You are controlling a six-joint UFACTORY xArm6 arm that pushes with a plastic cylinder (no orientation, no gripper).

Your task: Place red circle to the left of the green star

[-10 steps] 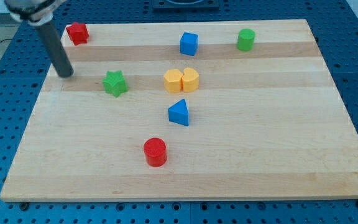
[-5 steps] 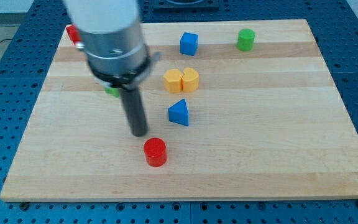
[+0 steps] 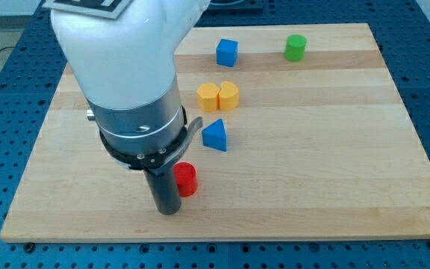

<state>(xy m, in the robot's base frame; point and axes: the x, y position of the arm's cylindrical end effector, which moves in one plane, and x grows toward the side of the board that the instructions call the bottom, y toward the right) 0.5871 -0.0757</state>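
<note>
The red circle block (image 3: 187, 179) stands near the view's bottom, partly hidden by my rod. My tip (image 3: 169, 210) rests on the board just left of and below it, touching or almost touching its side. The green star is hidden behind the arm's large body, which fills the view's left and top.
A blue triangle block (image 3: 215, 135) lies up and right of the red circle. Two yellow blocks (image 3: 219, 96) sit side by side above it. A blue cube (image 3: 227, 51) and a green cylinder (image 3: 295, 47) stand near the board's top edge (image 3: 275, 25).
The arm has swept from the view's upper left down to the lower middle. My tip now sits beside the red circle. The arm's body now covers the green star and the other red block.
</note>
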